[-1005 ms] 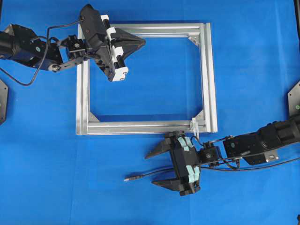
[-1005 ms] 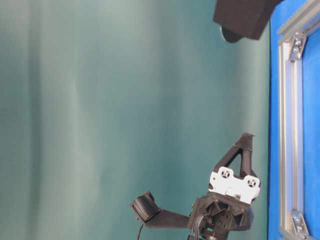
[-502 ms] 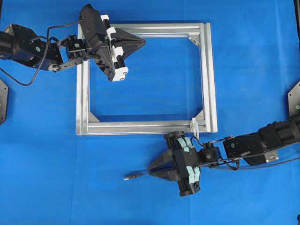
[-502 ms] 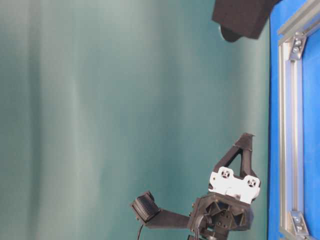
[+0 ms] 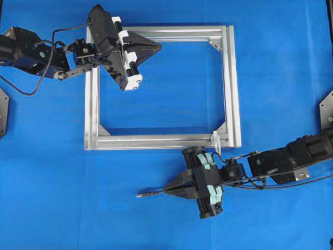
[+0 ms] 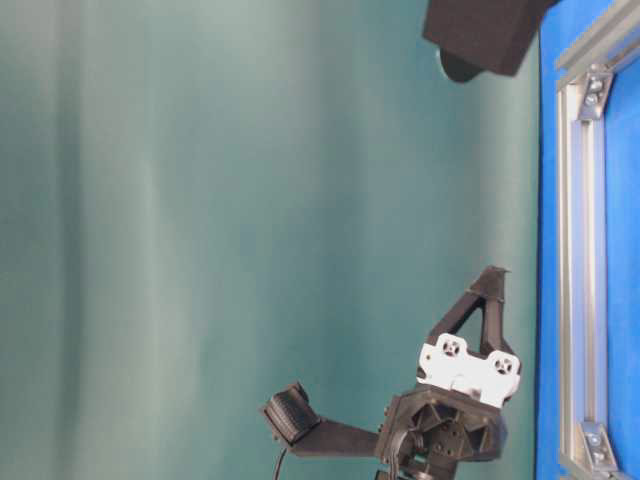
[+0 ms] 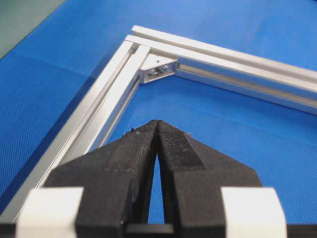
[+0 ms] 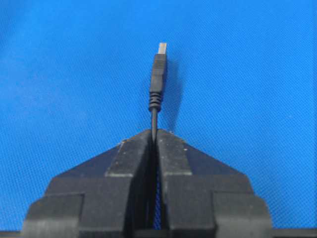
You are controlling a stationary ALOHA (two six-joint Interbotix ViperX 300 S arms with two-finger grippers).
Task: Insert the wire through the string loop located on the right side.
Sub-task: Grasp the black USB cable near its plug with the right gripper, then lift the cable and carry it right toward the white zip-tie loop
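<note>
Right end effector (image 5: 167, 190) clamped on the wire (image 5: 152, 194), low in the overhead view

Plug tip juts left past its closed fingertips, on the blue counter (image 5: 62, 198); the string loop (image 5: 216, 142) hangs at the silver frame (image 5: 233, 83)'s lower right corner; left end effector (image 5: 157, 47) shut, empty, upper left.

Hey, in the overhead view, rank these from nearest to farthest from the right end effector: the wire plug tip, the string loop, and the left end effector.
1. The wire: its plug tip pokes out just left of the right end effector, which grips the wire.
2. The string loop, up and right, on the silver frame.
3. The left end effector, far up at the frame's top.
</note>
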